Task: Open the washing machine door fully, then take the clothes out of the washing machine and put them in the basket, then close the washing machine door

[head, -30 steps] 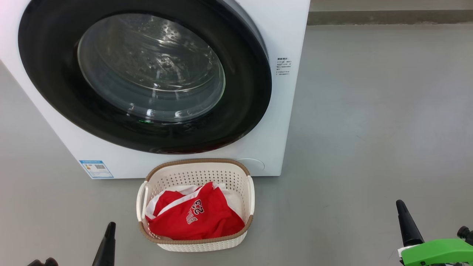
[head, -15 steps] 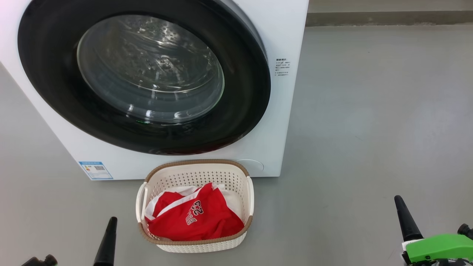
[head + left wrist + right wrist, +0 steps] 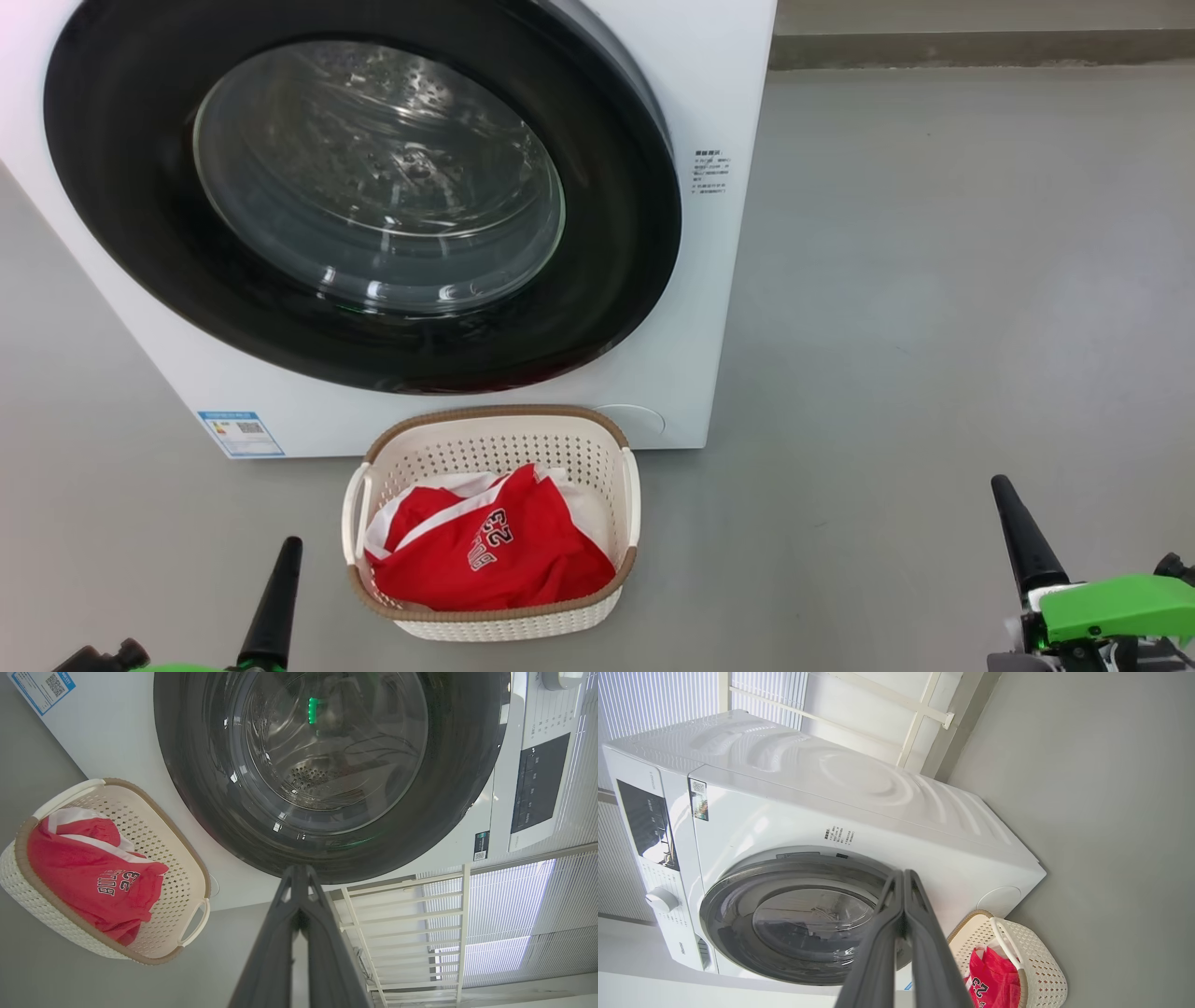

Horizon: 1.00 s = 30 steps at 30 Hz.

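Observation:
The washing machine (image 3: 719,84) stands on the grey floor, and the washing machine door (image 3: 131,233) lies shut against its front, with the steel drum showing through the glass. The basket (image 3: 495,416) sits on the floor just in front of it and holds the red clothes (image 3: 485,560) with the black "23". My left gripper (image 3: 291,553) is shut and holds nothing, low and left of the basket. My right gripper (image 3: 1005,493) is shut too, far right of it. The left wrist view shows the left gripper (image 3: 299,871) pointing at the door's (image 3: 210,793) lower rim, with the basket (image 3: 194,858) and clothes (image 3: 84,868) to the left. In the right wrist view, the right gripper (image 3: 903,876) points at the machine (image 3: 878,826).
Open grey floor (image 3: 934,327) spreads to the right of the machine, up to a dark wall base (image 3: 980,47). A control panel (image 3: 647,821) and a knob (image 3: 661,899) sit on the machine's front above the door. White railings (image 3: 406,924) and blinds stand behind.
Both shut grippers have crept forward, rising a little in the head view. The head camera has shifted slightly. Door, basket and clothes have stayed put.

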Motion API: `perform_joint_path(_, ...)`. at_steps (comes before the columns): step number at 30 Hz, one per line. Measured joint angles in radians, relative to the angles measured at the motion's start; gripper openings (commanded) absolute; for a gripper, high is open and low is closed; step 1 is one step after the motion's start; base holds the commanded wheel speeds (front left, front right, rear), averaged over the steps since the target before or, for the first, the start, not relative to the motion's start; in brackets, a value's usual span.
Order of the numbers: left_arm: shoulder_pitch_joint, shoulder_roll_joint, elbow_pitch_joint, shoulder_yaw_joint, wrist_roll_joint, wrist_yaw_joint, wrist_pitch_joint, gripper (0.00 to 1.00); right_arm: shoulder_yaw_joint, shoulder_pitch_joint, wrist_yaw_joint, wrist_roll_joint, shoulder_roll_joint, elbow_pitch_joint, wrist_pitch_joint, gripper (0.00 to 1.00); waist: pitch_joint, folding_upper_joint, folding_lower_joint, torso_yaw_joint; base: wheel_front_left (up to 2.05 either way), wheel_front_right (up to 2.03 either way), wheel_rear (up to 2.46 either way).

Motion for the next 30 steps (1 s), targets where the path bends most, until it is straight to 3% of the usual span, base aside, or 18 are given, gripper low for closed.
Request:
perform_joint_path(24,-0.037,-0.012,0.006,0.010,-0.263,0.000,0.070,0.00,0.002,-0.050,0.000,0.239,-0.003,-0.017,0.070,0.00,-0.006,0.0000,0.0000,-0.005,0.00,0.00,0.00)
perform_joint_path(30,-0.037,-0.013,0.007,0.010,-0.269,0.000,0.075,0.00,0.002,-0.054,0.000,0.259,-0.004,-0.019,0.070,0.00,-0.006,0.0000,0.0000,-0.005,0.00,0.00,0.00)
